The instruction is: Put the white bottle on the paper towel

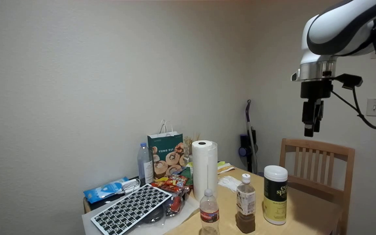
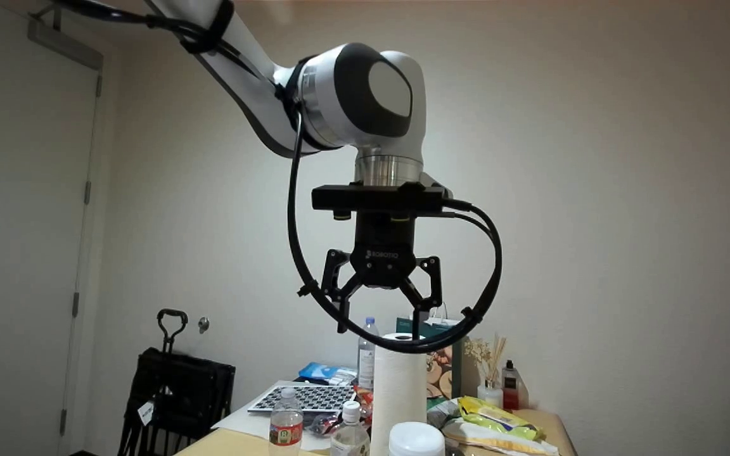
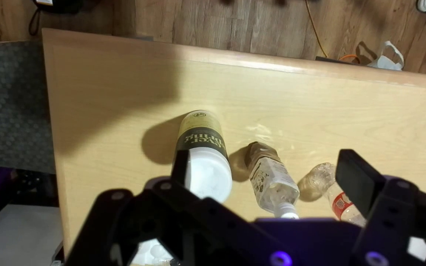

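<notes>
The white bottle (image 1: 275, 195), with a white cap and an olive-green and yellow label, stands upright on the table (image 1: 227, 209). In an exterior view only its white cap (image 2: 417, 439) shows at the bottom edge. The wrist view shows the white bottle (image 3: 208, 173) from above, partly behind a finger. The paper towel (image 1: 204, 169) is a tall white roll standing upright; it also shows in an exterior view (image 2: 398, 399). I cannot make it out in the wrist view. My gripper (image 1: 312, 129) is open and empty, high above the table, fingers pointing down (image 2: 379, 328) (image 3: 266, 166).
A brownish bottle (image 1: 246, 209) stands between the white bottle and a clear red-labelled bottle (image 1: 209, 215). Behind are snack packs (image 1: 175, 186), a green paper bag (image 1: 166, 156), a tall water bottle (image 1: 145, 163) and a checkered board (image 1: 132, 210). A wooden chair (image 1: 318, 153) stands at the table's end.
</notes>
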### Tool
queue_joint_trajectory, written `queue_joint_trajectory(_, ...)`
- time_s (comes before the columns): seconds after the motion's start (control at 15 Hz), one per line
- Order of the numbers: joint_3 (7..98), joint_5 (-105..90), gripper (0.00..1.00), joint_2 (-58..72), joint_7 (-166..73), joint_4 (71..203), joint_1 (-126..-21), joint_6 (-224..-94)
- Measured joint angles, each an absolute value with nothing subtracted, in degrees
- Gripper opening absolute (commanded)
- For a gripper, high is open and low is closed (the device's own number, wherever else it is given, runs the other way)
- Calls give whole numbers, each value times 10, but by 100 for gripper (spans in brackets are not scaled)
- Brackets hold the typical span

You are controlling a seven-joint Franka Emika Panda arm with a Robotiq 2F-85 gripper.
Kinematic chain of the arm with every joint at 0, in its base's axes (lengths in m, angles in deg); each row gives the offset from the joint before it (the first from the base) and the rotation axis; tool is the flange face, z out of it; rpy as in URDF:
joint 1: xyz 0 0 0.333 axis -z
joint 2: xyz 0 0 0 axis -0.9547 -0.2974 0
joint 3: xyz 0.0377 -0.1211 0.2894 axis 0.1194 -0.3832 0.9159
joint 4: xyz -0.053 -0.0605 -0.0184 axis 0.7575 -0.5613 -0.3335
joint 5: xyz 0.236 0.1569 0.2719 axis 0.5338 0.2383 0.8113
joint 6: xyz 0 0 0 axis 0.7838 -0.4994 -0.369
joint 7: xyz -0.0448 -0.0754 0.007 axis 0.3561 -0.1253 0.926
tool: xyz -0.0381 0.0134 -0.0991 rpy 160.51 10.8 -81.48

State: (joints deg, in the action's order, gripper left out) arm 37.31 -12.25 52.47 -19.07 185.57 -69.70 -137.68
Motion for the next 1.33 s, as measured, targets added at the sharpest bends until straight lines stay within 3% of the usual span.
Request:
queue_joint_trajectory(0.47, 384, -99, 100, 440, -191, 1847, -700, -1444)
queue_joint_trajectory(1.33, 394, -65, 100, 338, -188, 1808, -686, -1448)
